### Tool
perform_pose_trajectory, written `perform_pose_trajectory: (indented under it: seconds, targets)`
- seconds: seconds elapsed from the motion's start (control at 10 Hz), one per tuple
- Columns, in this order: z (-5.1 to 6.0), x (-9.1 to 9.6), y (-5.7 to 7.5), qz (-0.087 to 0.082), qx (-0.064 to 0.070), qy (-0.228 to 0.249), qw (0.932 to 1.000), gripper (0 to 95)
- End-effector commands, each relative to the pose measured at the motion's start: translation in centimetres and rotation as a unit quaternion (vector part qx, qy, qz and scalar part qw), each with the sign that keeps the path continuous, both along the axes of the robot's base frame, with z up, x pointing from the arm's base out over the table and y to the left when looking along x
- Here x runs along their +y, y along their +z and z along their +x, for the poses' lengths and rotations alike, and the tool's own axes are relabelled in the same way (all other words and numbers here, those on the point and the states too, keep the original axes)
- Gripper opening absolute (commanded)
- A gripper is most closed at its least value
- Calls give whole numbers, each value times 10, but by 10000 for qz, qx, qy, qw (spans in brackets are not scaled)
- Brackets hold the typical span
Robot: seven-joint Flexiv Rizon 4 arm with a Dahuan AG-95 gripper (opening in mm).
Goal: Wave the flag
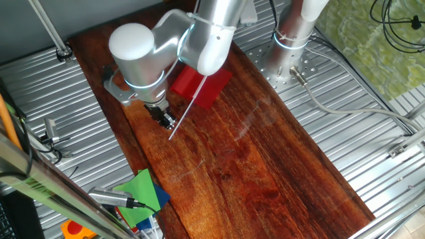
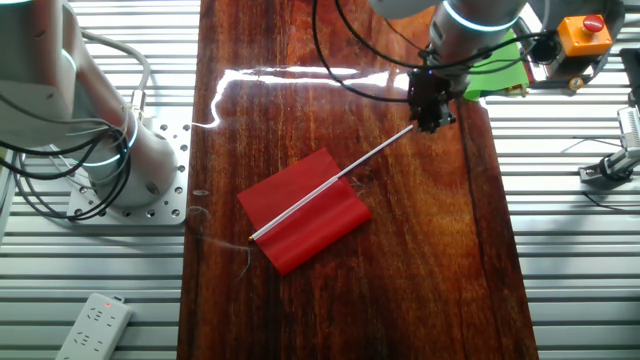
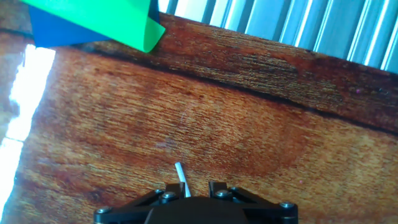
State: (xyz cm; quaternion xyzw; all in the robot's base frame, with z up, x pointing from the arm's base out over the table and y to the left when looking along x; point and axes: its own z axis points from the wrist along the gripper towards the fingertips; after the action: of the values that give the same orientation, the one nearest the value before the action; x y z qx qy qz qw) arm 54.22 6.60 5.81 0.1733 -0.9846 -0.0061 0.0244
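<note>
The flag lies flat on the dark wooden board (image 2: 420,280). Its red cloth (image 2: 305,210) sits mid-board, and its thin white stick (image 2: 345,175) runs up-right to my gripper (image 2: 432,115). In one fixed view the red cloth (image 1: 199,86) is partly behind the arm, and the stick (image 1: 182,116) ends by the gripper (image 1: 166,121). In the hand view the stick's tip (image 3: 180,171) stands just inside the left finger (image 3: 168,194) of the gripper (image 3: 189,185). The jaws are apart with a gap on the right side of the stick.
Green paper (image 3: 93,18) over blue paper (image 3: 56,34) lies at the board's edge beyond the gripper, also seen in the other fixed view (image 2: 495,60). A second arm's base (image 2: 90,130) stands beside the board. An orange box with a red button (image 2: 583,35) and a power strip (image 2: 95,325) sit on the ribbed metal table.
</note>
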Motion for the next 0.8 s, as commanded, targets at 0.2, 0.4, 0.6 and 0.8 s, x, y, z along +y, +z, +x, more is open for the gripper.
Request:
perform_pose_trajectory:
  seconds: [0.2,0.4,0.6,0.8]
  targets:
    - [0,0,-7,4,34,-49,10000,190]
    - [-2,1,-15,39,-39,-109,9999,380]
    - [-3,2,-18,45,-61,-115,9999,380]
    - [-3,3,-19,40,-63,-123,9999,380]
